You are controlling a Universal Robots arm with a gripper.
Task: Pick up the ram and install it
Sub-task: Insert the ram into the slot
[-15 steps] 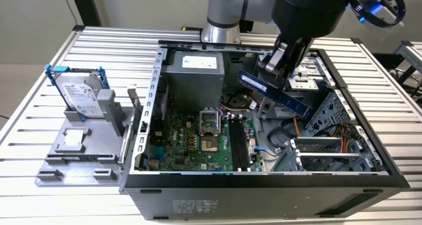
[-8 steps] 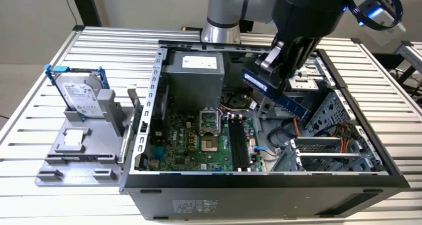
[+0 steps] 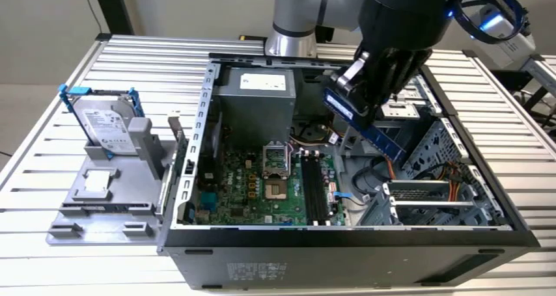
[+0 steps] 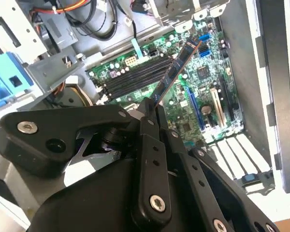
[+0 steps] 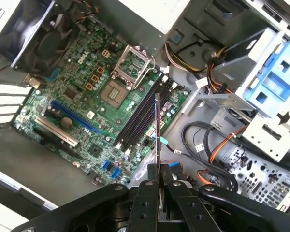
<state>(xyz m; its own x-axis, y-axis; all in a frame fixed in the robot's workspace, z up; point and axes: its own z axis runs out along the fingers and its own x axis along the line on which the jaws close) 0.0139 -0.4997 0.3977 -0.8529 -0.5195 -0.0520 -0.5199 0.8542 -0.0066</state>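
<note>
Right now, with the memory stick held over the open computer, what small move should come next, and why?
Probably swing the ram parallel to the black memory slots: the gripper holds it above the open computer, crossing the slots at an angle, not yet seated.

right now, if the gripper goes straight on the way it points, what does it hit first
Probably the metal case floor or cables beside the motherboard, met first by the ram the gripper holds; depth is unclear.
</note>
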